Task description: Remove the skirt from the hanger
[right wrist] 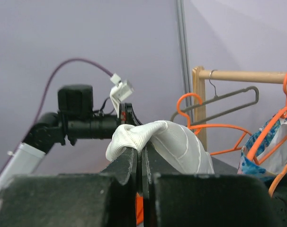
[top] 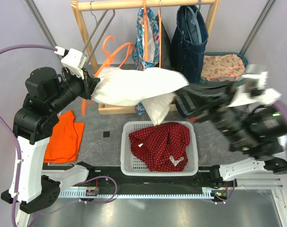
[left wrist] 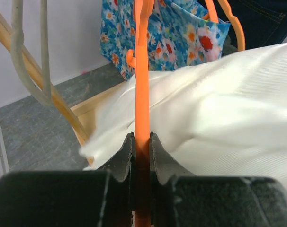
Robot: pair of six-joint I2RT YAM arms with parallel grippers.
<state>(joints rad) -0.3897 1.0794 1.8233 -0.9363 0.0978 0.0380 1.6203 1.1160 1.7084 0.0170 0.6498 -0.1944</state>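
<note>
left claw: the left gripper (left wrist: 141, 138) is clenched on the orange bar of the hanger (left wrist: 142, 90), jaws tight to both sides.
right claw: the right gripper (right wrist: 139, 151) is pinched onto a bunched fold of the skirt (right wrist: 168, 138).
skirt: white, stretched in the air between the two arms, its low end hanging over the basket (top: 127, 126).
step: pulling the skirt off while the hanger is held firm.
hedge: the cloth hides where it meets the hanger, so i cannot tell if it has come free.
next move: the right arm should draw away from the left, along the bar and not across it.
edges: the rack (top: 134, 4) and its hung clothes stand close behind.
room: open air lies above the basket and toward the near side.
</note>
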